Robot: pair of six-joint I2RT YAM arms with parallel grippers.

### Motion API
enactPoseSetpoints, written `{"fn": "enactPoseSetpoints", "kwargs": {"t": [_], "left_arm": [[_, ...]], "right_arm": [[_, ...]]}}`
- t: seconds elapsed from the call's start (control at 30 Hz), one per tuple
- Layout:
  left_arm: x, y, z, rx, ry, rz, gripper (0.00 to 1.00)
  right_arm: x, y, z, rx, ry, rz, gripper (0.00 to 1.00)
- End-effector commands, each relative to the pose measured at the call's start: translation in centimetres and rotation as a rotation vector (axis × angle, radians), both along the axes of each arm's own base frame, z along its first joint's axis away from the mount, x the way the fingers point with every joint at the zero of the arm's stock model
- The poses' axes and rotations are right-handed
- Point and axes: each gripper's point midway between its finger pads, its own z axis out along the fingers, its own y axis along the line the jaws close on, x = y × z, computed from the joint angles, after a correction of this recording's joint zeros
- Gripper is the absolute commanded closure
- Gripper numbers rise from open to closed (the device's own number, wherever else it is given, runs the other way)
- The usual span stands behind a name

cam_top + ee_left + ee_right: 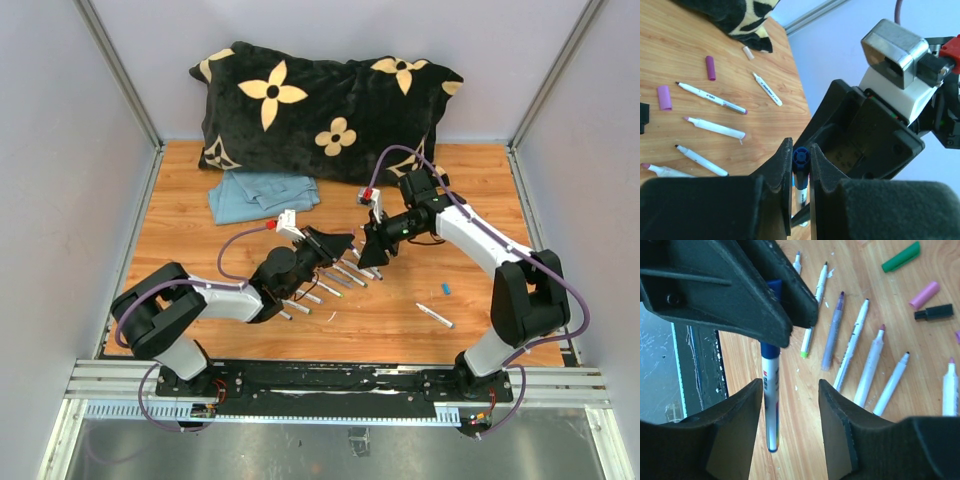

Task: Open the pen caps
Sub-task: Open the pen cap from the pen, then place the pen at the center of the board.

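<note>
My left gripper (801, 161) is shut on the blue cap (801, 157) of a white pen and holds it above the table. In the right wrist view the pen's barrel (771, 400) hangs from the cap (770, 348) between my right gripper's (790, 405) open fingers, close to the left finger. In the top view both grippers, left (340, 243) and right (372, 255), meet over the table's middle. Several uncapped pens (852, 345) lie in a row on the wood. Loose caps lie near them: green (901, 256), pink (924, 294), black (934, 313), purple (710, 67).
A black pillow with cream flowers (320, 105) lies at the back, with a folded blue cloth (262, 192) in front of it. A lone pen (434, 316) and a small blue cap (446, 290) lie to the right on the wooden table (190, 240).
</note>
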Motion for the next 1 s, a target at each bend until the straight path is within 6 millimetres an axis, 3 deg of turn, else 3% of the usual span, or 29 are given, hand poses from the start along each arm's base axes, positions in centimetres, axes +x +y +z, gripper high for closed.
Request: {"fn": "enactPoseSetpoints", "kwargs": {"t": [0.0,0.07,0.17,0.27,0.37,0.5,0.67,0.8,0.97], "left_arm": [[-0.4,0.6,2.8,-0.067,-0.073,-0.002,1.00],[-0.4,0.7,2.9,-0.067,-0.080,0.001,1.00],[-0.4,1.1,2.9,-0.062,-0.087,0.018,1.00],[0.3,2.4,3.2,-0.047,-0.097,0.087,1.00],[2.0,5.2,4.0,-0.019,-0.113,0.212,1.00],[4.5,10.6,6.4,-0.027,-0.143,0.367,1.00],[5.3,16.1,8.6,-0.014,-0.173,0.494,1.00],[4.2,18.4,8.3,-0.009,-0.173,0.519,1.00],[1.8,18.6,7.1,-0.003,-0.169,0.453,1.00]], "right_arm": [[-1.3,1.5,-0.3,-0.015,-0.003,0.059,0.51],[-1.5,1.8,-0.4,-0.020,-0.005,0.069,0.55],[-1.6,1.9,-0.4,-0.026,-0.008,0.074,0.85],[-2.0,2.0,-0.2,-0.028,-0.011,0.095,0.99],[-2.8,2.5,0.0,-0.022,-0.006,0.137,0.99],[-3.8,3.0,-0.2,-0.021,0.004,0.187,0.99],[-4.4,3.3,0.3,0.001,0.003,0.216,0.99],[-4.2,3.1,0.9,0.005,-0.041,0.223,0.99],[-3.5,1.8,1.2,-0.026,-0.113,0.208,0.99]]}}
